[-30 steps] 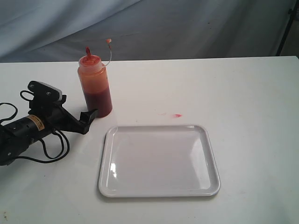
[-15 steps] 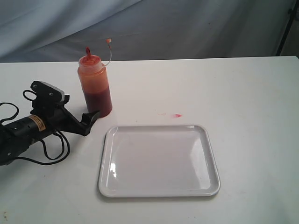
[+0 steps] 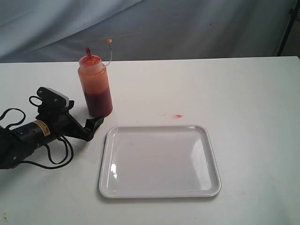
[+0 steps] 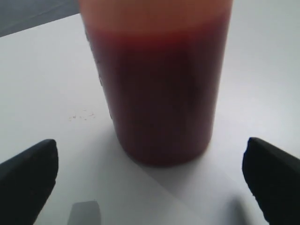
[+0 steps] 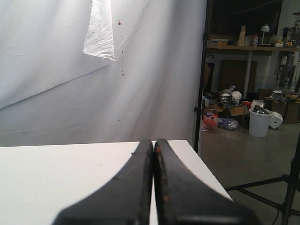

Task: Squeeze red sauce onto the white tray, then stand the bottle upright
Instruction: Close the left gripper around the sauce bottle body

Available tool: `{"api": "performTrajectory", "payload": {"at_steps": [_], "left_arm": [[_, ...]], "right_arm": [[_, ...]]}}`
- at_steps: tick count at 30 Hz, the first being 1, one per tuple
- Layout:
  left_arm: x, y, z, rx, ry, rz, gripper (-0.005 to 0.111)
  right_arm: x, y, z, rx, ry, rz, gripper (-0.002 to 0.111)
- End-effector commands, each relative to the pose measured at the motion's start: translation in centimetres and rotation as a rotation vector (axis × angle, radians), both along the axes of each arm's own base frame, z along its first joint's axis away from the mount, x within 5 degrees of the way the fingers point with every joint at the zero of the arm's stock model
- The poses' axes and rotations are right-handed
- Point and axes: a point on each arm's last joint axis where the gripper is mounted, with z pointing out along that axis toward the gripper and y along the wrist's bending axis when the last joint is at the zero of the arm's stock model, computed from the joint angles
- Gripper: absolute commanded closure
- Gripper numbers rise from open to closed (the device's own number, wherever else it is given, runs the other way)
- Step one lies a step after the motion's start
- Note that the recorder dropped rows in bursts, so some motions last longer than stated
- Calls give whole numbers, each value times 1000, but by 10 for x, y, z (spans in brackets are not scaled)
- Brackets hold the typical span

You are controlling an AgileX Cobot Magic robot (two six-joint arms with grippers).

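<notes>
Bottle (image 3: pixel 95 86) upright on worktop (image 3: pixel 248 89), near far-left corner of white tray (image 3: pixel 159 194), apart from it, red sauce (image 4: pixel 159 93) all inside, none on tray; left jaws spread wide, low, facing bottle's base without touching, seemingly lined up for side grasp; right jaws pressed shut, empty, parked clear.

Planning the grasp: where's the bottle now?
Exterior view: the bottle stands upright left of centre, behind the white tray's left corner, just past the left gripper.

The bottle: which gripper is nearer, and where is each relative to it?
Left. The left gripper is open, just short of the base of the bottle, not touching. The right gripper, shut, is outside the exterior view, with no bottle in sight.
</notes>
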Motion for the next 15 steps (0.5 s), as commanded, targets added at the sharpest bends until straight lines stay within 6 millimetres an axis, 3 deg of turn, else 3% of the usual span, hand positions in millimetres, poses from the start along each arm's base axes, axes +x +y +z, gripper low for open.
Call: {"api": "performTrajectory", "payload": {"at_steps": [1,15], "left_arm": [[5,-3,2,-9,-27,-9,3],[8,-4,3,-9,-42,-27,3]], "right_arm": [[0,-1,0,5,-7,-8,108],[0,-1,0,8,-7,-8,108]]}}
